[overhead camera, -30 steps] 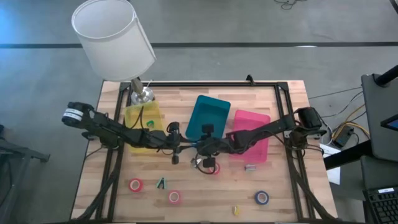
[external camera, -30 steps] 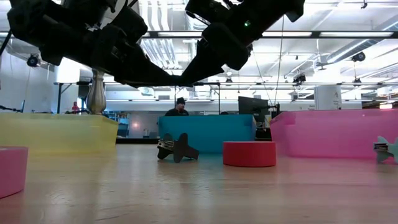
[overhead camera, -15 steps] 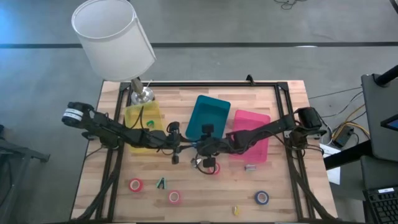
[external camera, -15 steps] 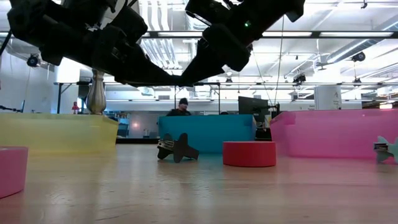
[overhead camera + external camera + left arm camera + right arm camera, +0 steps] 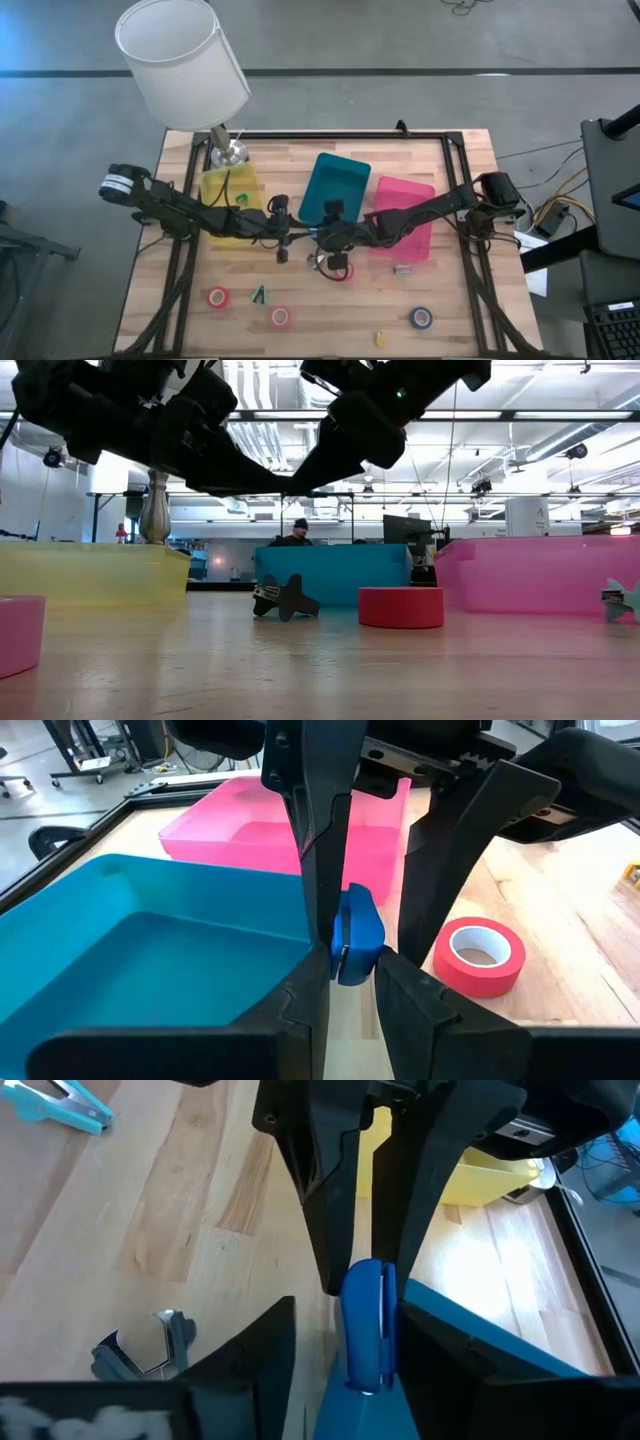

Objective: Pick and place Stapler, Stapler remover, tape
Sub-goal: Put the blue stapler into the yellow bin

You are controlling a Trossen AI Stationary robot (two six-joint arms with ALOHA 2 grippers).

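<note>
A small blue stapler [image 5: 357,932] hangs in the air between my two grippers, above the table by the teal bin's near corner. My left gripper [image 5: 352,988] is shut on it. My right gripper [image 5: 346,1312] faces it from the other side, open, with a finger on either side of the stapler [image 5: 366,1320]. Red tape rolls [image 5: 218,297] [image 5: 281,317] [image 5: 484,954] and a blue-purple roll [image 5: 421,318] lie flat on the wood. A dark stapler remover [image 5: 259,295], a grey one [image 5: 402,268] and a metal one [image 5: 142,1350] also rest there. My left gripper pinches the blue stapler's end nearest to it [image 5: 350,966] between its two fingers. The fingers come level from the table's left side. The stapler is lifted clear of the table. My right gripper: I cannot tell whether either finger [image 5: 432,1348] touches the stapler.
The yellow bin [image 5: 232,205], teal bin [image 5: 335,187] and pink bin [image 5: 405,215] stand in a row on the far half. A lamp [image 5: 185,60] rises from the far left corner. A small yellow thing [image 5: 380,338] lies near the near edge. A person shows in the room beyond.
</note>
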